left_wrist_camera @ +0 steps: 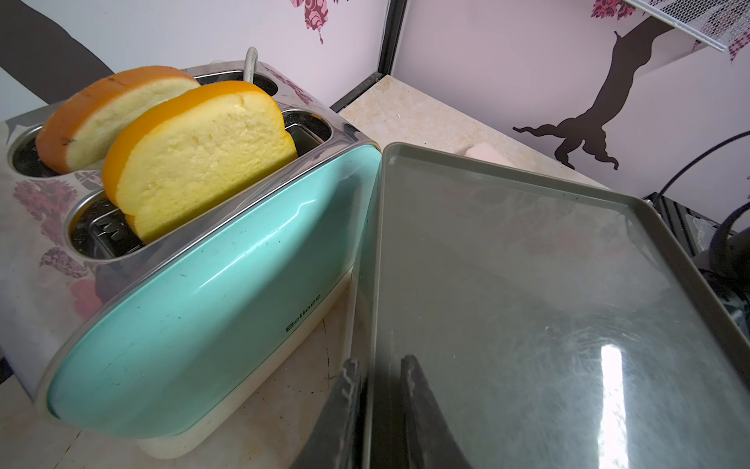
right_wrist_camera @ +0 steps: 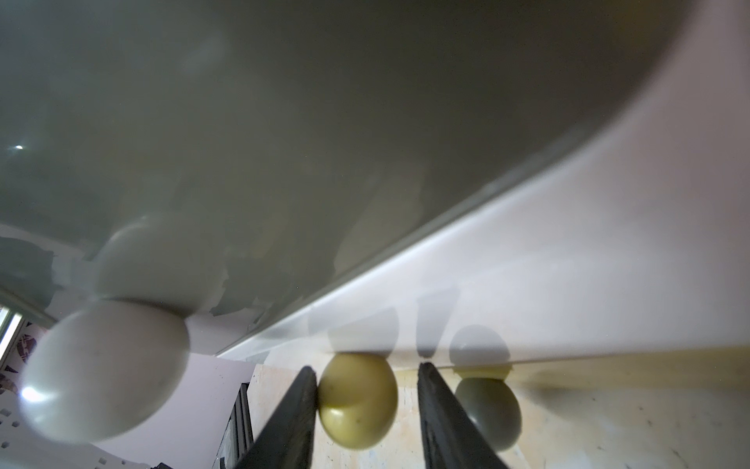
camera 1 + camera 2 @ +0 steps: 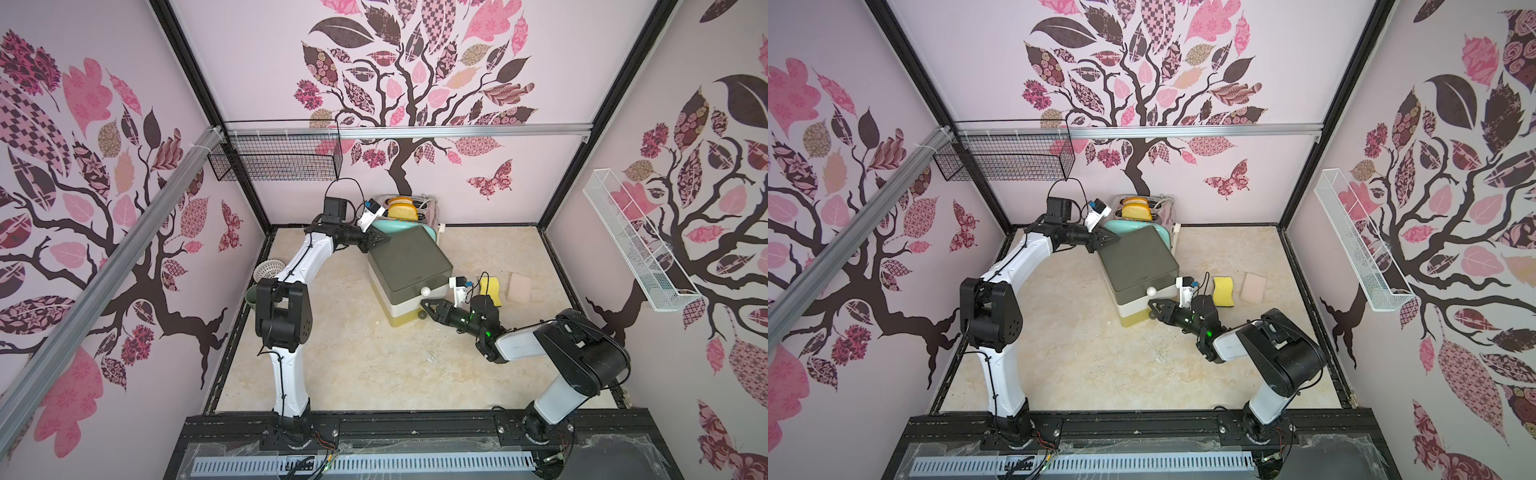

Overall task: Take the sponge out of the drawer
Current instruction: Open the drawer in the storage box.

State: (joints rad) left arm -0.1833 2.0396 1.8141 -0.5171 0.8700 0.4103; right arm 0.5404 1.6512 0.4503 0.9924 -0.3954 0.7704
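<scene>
Right wrist: right gripper (image 2: 367, 367) part open astride knob (image 2: 357, 400), one finger (image 2: 300, 402) touching
Left wrist: left gripper (image 1: 379, 359) clamped on cabinet (image 1: 527, 304) rim
Top views: drawers (image 3: 399, 307) shut, insides hidden; yellow sponge (image 3: 490, 286) on table (image 3: 374, 365)

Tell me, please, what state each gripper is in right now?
Left gripper: closed on the top rim of the drawer unit.
Right gripper: open, jaws astride the yellow-green knob, not yet clamped.
</scene>
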